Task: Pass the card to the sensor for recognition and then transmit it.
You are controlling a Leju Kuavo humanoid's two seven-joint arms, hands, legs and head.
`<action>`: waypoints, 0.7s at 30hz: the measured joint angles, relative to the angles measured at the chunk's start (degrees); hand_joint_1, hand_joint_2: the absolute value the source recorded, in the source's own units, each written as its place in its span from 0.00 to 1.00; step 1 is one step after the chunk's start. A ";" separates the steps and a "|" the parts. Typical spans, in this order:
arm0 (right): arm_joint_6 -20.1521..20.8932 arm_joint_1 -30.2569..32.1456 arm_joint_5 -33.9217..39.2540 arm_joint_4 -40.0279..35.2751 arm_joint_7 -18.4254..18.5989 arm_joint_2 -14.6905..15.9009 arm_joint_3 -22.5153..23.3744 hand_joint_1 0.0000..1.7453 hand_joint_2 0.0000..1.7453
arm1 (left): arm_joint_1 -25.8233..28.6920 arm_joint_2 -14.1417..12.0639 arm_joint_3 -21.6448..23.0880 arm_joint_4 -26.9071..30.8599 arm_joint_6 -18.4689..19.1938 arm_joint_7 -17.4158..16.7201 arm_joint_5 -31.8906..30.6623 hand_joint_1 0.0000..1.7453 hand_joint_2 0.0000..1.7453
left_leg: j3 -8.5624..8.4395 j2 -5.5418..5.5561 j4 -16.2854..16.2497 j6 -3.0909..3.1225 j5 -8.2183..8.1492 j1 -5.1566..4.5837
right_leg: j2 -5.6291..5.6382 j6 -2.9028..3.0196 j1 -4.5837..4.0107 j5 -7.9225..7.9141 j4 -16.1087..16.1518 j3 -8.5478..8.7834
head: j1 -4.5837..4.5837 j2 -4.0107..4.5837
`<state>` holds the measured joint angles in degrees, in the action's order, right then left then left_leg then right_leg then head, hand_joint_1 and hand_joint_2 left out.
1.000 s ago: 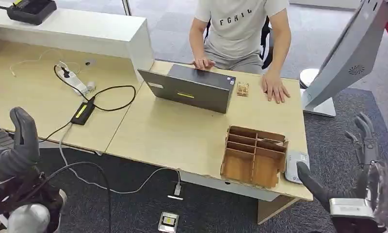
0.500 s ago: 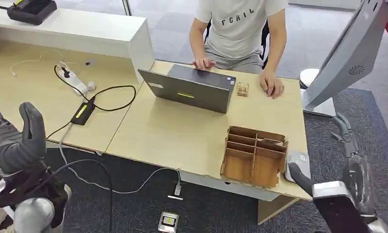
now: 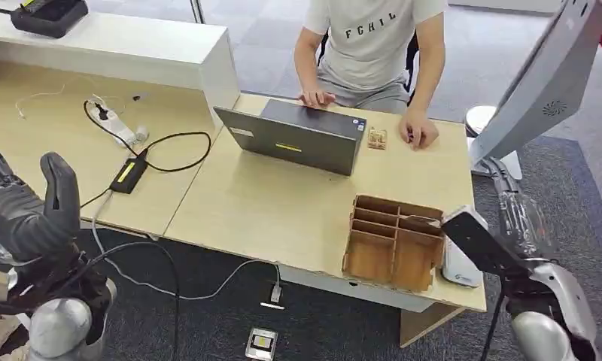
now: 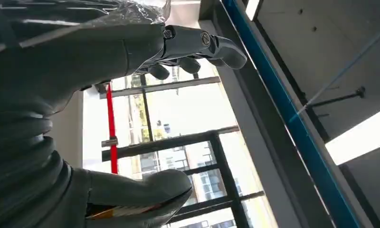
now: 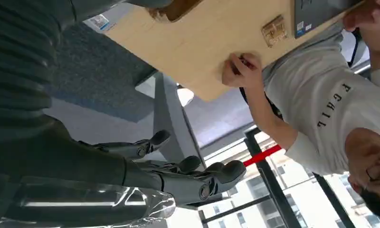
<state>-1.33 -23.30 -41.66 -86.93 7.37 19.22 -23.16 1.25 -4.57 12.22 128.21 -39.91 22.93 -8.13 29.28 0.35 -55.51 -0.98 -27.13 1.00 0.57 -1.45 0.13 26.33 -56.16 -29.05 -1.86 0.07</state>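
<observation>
Head view shows you the wooden desk (image 3: 283,203), where a seated person (image 3: 373,45) rests a hand beside the laptop (image 3: 294,135). At the near right corner stands the compartmented wooden organizer (image 3: 394,242), with the white sensor (image 3: 458,263) just beside it. Your right hand (image 3: 509,226) hovers there, fingers spread, empty; your left hand (image 3: 23,210) is raised, open, empty. You cannot pick out the card.

A light wooden desk (image 3: 283,203) stands on grey carpet (image 3: 208,316) beneath tall windows (image 4: 178,123).
</observation>
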 joint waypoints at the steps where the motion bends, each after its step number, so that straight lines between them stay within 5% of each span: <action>1: 0.29 -0.66 0.00 1.21 -0.29 -0.25 -0.38 0.00 1.00 | 0.20 0.02 -0.04 0.00 0.00 0.02 -0.16 0.00 1.00 | 0.01 0.02 0.00 0.00 0.00 0.00 | -0.02 0.00 0.00 0.00 0.00 0.00 | 0.02 0.00; 10: 1.84 -4.25 -0.02 14.12 -2.58 -4.07 -6.91 0.00 1.00 | 2.53 0.31 -0.92 0.48 0.00 0.37 -0.29 0.00 1.00 | 0.02 0.04 0.01 0.00 0.00 0.03 | -0.06 0.02 -0.03 0.03 -0.01 -0.03 | 0.02 0.00; 21: 1.75 -4.36 0.70 19.15 -2.49 -5.34 -10.34 0.00 1.00 | 2.40 0.28 -0.92 0.50 0.00 -1.68 0.04 0.00 1.00 | 0.01 0.03 -0.03 0.00 0.00 0.02 | -0.05 0.02 -0.02 0.02 0.01 -0.03 | 0.02 0.00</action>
<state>0.42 -27.66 -40.96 -67.78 4.87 13.88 -33.51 3.65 -4.28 11.30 128.72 -39.91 21.25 -8.09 29.29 0.39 -55.54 -0.98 -27.13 1.01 0.52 -1.44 0.11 26.34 -56.15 -29.08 -1.84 0.07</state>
